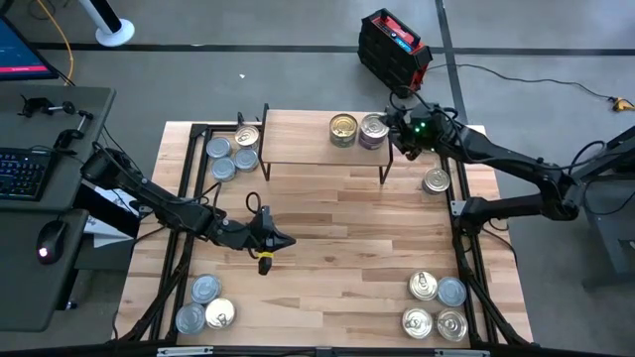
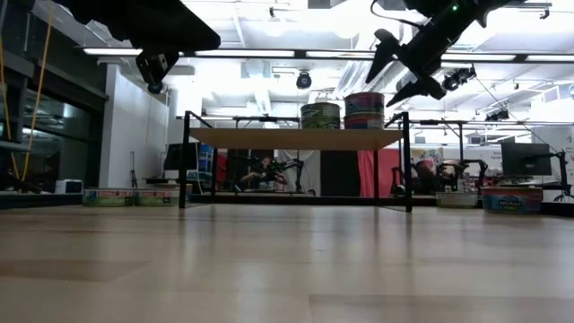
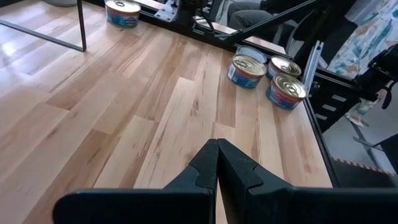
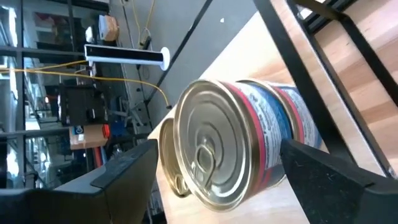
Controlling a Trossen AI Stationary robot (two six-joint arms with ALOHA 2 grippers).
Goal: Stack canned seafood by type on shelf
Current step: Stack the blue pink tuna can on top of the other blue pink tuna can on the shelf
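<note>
In the right wrist view, a gold-lidded tin (image 4: 171,162) sits mostly hidden behind the silver tin (image 4: 239,146), and both finger tips are in view. The labels on the far tins (image 2: 126,196) in the low view are too small to read. In the left wrist view, one tin (image 3: 251,52) in the cluster is largely hidden behind its neighbours.

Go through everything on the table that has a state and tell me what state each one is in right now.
Left gripper: shut, empty, above mid-table.
Right gripper: open, fingers either side of the silver-lidded can, not clamped.
Silver-lidded can: upright on another can on the shelf.
Gold-lidded can: upright on the shelf, beside it.
Shelf: holds more than two cans, some stacked.
Lone can: upright on the table.
Near-right cans: four, upright, unstacked.
</note>
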